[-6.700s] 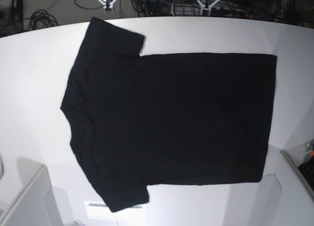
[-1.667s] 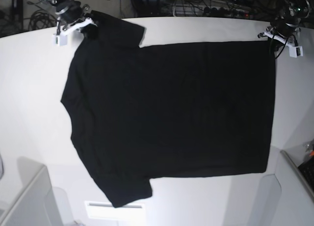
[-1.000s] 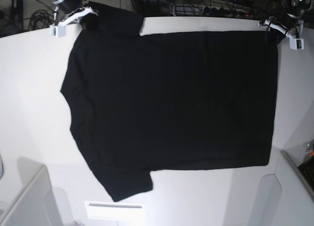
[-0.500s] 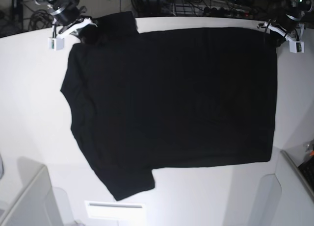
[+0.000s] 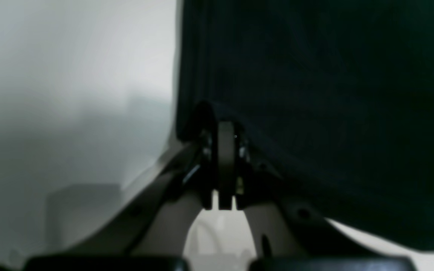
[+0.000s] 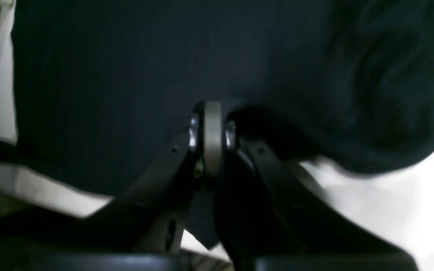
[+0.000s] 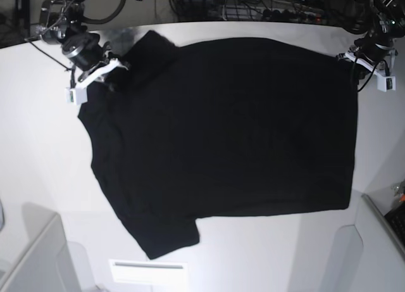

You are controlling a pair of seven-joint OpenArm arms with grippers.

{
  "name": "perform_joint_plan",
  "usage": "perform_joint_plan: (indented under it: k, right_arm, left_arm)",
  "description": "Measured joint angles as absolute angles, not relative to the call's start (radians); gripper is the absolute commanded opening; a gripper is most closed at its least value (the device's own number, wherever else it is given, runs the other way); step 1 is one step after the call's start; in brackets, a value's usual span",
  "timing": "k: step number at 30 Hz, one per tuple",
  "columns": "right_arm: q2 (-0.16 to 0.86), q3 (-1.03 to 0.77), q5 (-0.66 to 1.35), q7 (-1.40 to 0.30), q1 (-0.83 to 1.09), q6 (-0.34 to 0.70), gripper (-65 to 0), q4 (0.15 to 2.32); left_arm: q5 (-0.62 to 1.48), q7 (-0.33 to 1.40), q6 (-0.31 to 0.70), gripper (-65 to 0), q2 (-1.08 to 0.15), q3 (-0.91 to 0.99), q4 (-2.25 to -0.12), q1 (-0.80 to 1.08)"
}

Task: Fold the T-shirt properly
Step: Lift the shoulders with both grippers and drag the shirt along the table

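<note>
Base view: matte black cloth T-shirt (image 7: 221, 140) lies only partly flat, its far side lifted; both arms' fingers (image 5: 226, 150) (image 6: 211, 128) pinch its far edge.

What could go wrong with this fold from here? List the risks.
1. The right gripper pinches the T-shirt only at the far sleeve, where the cloth already bunches; the fold may come out creased.
2. The left gripper holds just the hem corner; a thin pinch like that could slip mid-carry.
3. The near sleeve lies flat and unheld on the table, so it may drag or skew if both arms pull unevenly.
</note>
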State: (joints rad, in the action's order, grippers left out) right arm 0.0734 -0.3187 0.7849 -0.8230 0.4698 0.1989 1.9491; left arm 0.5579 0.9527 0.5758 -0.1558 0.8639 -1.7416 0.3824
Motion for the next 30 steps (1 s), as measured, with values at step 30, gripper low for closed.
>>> perform_joint_plan:
  k: [30]
  right_arm:
    - [0.077,-0.314,0.783,-0.916,0.105,0.142,-65.0,1.726]
  left_arm:
    - [0.554,0.962,0.441,-65.0,-0.162,0.882,-1.725,0.181]
